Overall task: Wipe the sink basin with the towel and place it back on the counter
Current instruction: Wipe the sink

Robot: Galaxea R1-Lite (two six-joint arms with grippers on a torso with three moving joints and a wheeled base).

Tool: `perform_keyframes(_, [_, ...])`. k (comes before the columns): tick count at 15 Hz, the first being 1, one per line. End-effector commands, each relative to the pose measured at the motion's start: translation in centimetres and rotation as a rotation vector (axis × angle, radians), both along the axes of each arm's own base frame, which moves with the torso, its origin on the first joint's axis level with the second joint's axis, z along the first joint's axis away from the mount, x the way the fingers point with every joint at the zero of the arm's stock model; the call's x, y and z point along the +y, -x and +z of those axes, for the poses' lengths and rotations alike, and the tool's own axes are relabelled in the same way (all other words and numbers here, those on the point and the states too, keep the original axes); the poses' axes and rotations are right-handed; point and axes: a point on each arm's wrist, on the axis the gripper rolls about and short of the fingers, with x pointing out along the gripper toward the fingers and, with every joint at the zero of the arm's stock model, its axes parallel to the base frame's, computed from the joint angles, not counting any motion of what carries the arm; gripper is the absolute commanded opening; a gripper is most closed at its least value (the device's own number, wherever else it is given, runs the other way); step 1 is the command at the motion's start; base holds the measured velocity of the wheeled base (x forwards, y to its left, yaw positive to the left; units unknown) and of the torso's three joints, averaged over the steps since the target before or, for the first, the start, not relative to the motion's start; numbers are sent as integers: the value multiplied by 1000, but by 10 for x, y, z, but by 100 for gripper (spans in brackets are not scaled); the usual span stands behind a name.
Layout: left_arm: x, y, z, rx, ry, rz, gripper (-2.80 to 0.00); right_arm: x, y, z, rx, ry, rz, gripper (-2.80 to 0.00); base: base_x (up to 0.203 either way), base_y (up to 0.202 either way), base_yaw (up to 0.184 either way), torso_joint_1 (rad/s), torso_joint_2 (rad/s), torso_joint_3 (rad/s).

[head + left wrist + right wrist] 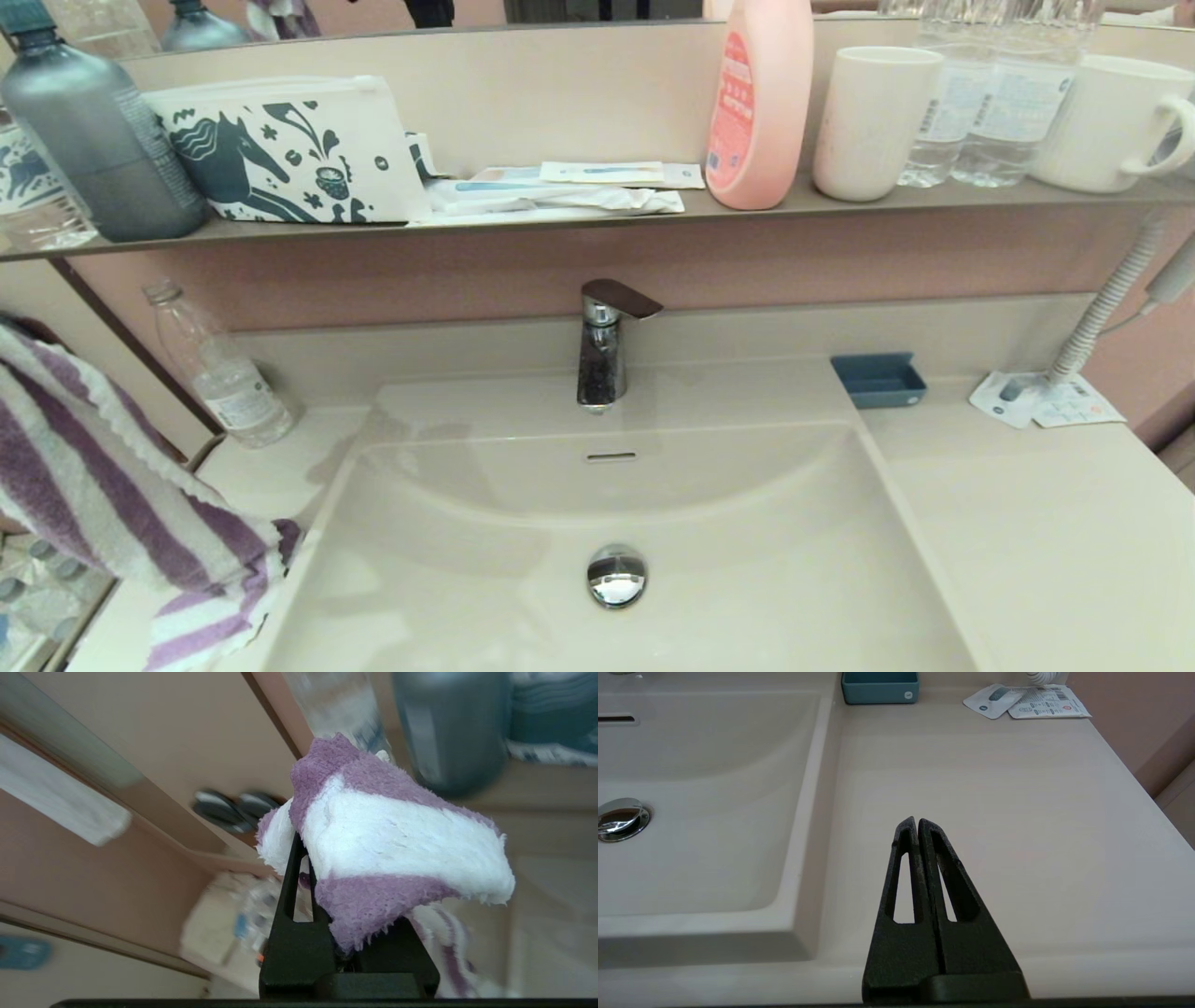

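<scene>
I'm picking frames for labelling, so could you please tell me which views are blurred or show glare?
Left wrist view: background smeared, towel sharp. Head view: crisp, edges bowed, highlights on the drain plug. Right wrist view: sharp, soft even light on the counter.

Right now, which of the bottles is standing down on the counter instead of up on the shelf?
The small clear plastic bottle left of the sink basin; the grey bottle, pink bottle and water bottles stand on the shelf.
</scene>
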Motion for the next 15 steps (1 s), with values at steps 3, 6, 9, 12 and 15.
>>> perform_keyframes(3, [0, 7, -71, 138, 142, -54, -280, 0, 0, 0, 0, 1, 1, -280, 0, 0, 0, 0, 0, 0])
perform_keyframes(6, [1, 2, -106, 195, 323, -196, -280, 0, 0, 0, 0, 1, 1, -280, 0, 0, 0, 0, 0, 0])
perform_keyframes(9, [6, -3, -135, 287, 442, -284, -280, 0, 0, 0, 0, 1, 1, -280, 0, 0, 0, 0, 0, 0])
perform_keyframes(12, [15, -22, -169, 426, 526, -283, -280, 0, 0, 0, 0, 1, 1, -280, 0, 0, 0, 0, 0, 0])
perform_keyframes(15, [34, -40, -195, 467, 589, -329, -280, 0, 0, 0, 0, 1, 1, -280, 0, 0, 0, 0, 0, 0])
